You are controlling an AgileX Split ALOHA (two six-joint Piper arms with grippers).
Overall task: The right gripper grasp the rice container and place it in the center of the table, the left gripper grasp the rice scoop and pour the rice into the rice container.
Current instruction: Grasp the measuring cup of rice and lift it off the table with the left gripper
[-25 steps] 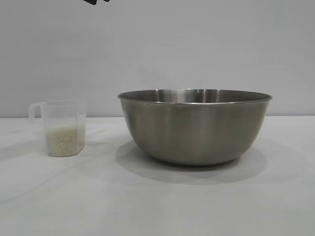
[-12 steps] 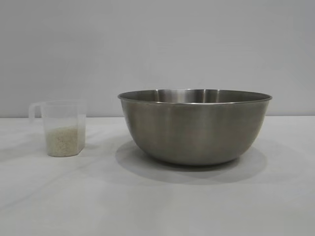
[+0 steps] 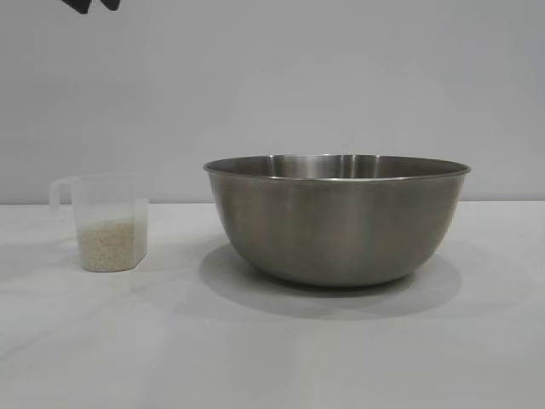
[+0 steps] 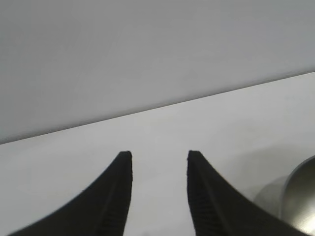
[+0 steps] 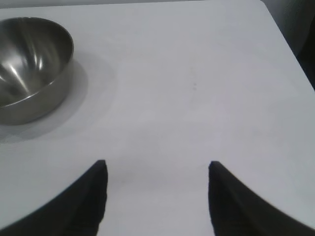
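Observation:
The rice container (image 3: 336,223), a wide steel bowl, stands mid-table on the white table (image 3: 272,358). To its left stands the rice scoop (image 3: 108,203), a clear plastic cup with its handle turned away from the bowl. Rice (image 3: 107,245) fills its lower part. Only black tips of the left gripper (image 3: 92,4) show in the exterior view, high above the scoop. In the left wrist view the left gripper (image 4: 159,153) is open and empty, with the bowl's edge (image 4: 301,194) off to one side. The right gripper (image 5: 156,162) is open over bare table, well away from the bowl (image 5: 30,64).
A plain grey wall (image 3: 341,77) runs behind the table. In the right wrist view the table's corner and side edge (image 5: 288,44) lie beyond the gripper, with a dark drop past it. Bare tabletop lies in front of the bowl and scoop.
The black tips at the top edge of the exterior view went out of view, then came back farther left. Bowl, scoop and rice have not moved.

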